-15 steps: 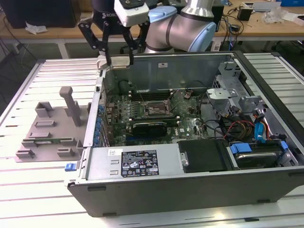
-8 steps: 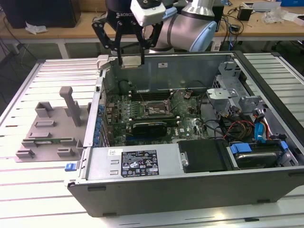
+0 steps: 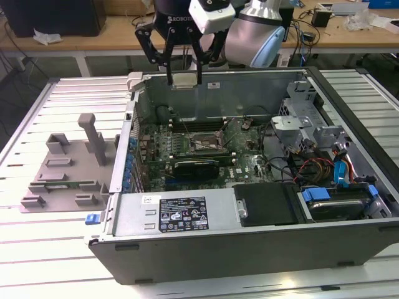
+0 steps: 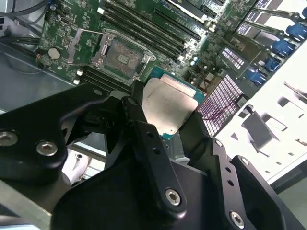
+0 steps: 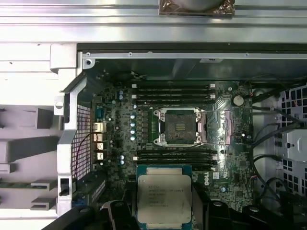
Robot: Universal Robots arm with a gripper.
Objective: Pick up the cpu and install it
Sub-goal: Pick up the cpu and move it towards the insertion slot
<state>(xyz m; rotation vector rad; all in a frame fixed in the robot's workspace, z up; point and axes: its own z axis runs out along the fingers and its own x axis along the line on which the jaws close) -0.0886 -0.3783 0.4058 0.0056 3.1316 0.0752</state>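
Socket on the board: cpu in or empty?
Empty. The socket shows bare contacts, no chip in it; the cpu is out, gripped in the pincer above the case.

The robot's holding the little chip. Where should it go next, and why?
Probably slide it over the open socket: the gripper holds the cpu high by the case wall, and the socket sits empty, off to one side.

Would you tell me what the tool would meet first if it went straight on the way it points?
Probably the motherboard near the open socket, with the cpu held in the tool touching first; depth is unclear.
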